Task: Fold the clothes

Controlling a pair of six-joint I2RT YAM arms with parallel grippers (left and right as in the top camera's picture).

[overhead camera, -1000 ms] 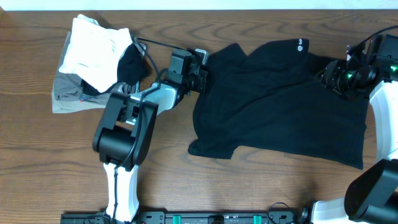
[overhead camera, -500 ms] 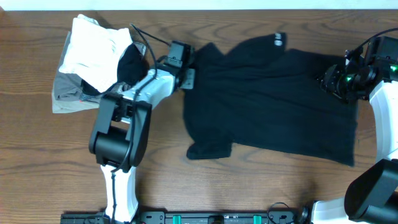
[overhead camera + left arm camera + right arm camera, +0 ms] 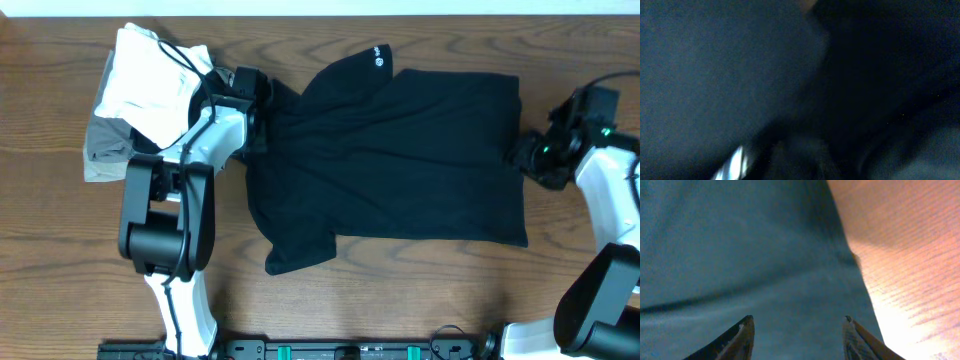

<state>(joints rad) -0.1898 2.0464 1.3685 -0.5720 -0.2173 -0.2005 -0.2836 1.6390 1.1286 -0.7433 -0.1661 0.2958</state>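
Note:
The clothes, a large black shirt point(image 3: 400, 160), lie spread over the middle of the table, with the small white logo point(image 3: 378, 58) at the far edge. My left gripper point(image 3: 257, 95) is at the shirt's far left corner. Its wrist view is filled with dark, blurred black fabric point(image 3: 740, 65), and the jaws cannot be made out. At the shirt's right edge my right gripper point(image 3: 522, 156) stands open. In its wrist view the right gripper point(image 3: 797, 321) has both fingers spread wide over flat shirt fabric point(image 3: 740, 255), with bare wood to the right.
A white folded garment point(image 3: 150, 80) lies on a grey folded garment point(image 3: 105, 158) at the far left, close behind my left arm. Bare wooden table point(image 3: 420, 300) runs along the front edge and right of the shirt point(image 3: 910, 255).
The left arm has dragged the shirt leftward; its logo and right edge have shifted left. The right gripper has moved a little, down and toward the front, with its jaws wider.

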